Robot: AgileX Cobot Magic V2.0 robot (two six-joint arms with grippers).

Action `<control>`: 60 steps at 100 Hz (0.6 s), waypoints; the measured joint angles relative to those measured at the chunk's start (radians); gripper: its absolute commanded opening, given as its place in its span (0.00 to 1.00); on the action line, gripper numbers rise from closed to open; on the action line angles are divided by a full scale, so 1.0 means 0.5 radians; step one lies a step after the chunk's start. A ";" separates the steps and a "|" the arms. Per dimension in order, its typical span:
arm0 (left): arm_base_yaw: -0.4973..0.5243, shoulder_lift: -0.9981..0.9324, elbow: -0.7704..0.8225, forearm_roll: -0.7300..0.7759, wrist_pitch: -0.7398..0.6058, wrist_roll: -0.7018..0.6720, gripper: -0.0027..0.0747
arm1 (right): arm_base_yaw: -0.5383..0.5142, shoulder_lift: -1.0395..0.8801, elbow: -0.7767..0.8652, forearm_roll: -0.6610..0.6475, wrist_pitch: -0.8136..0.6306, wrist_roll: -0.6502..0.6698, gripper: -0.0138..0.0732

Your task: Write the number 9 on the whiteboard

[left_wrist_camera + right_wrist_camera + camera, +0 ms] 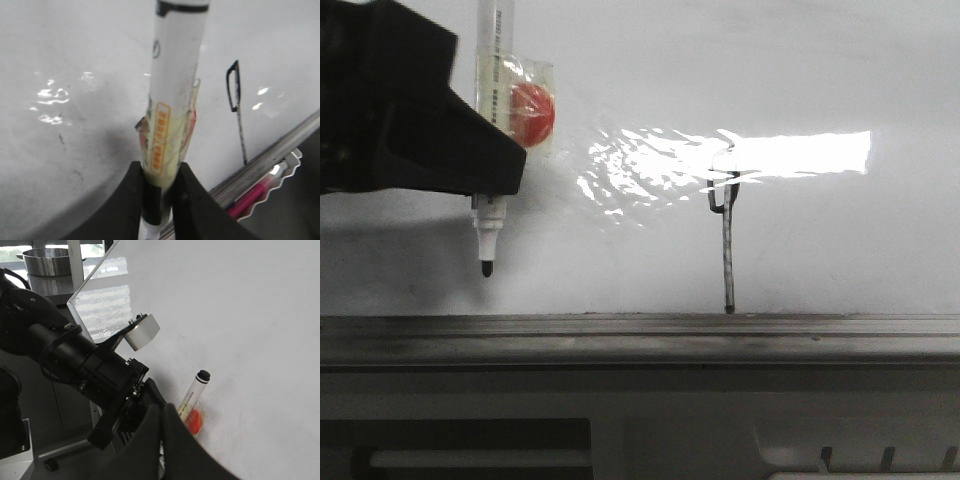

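The left gripper (485,195) pinches the marker (486,150) tight, tip off the whiteboard (840,240), because the number 9 (726,240) looks finished near the bottom rail (640,330); the right gripper is closed.

The whiteboard (840,240) looks smooth and glossy, throwing a bright glare patch, with faint grey smudges. Its lower rail (640,340) is dull brushed grey metal. The marker (488,120) has a glossy white plastic barrel wrapped in shiny clear tape. The left gripper (480,175) is matt black plastic. The number 9 (726,235) is a thin, dry, streaky ink line.
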State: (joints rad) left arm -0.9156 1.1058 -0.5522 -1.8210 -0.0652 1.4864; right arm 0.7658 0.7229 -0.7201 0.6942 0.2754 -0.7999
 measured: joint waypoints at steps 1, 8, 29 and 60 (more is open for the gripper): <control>-0.011 0.011 -0.004 0.000 -0.037 -0.008 0.01 | 0.000 0.000 0.000 0.000 0.000 0.000 0.08; -0.099 0.066 -0.037 -0.014 -0.185 -0.079 0.01 | 0.000 0.000 0.000 0.000 0.000 0.000 0.08; -0.166 0.247 -0.180 -0.036 -0.380 -0.253 0.01 | 0.000 0.000 0.000 0.000 0.000 0.000 0.08; -0.182 0.369 -0.274 -0.045 -0.419 -0.325 0.01 | 0.000 0.000 0.000 0.000 0.004 0.033 0.08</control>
State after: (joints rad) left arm -1.0064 1.2901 -0.6894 -1.8433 -0.2747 1.3240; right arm 0.7658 0.7229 -0.7201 0.6942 0.2774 -0.7832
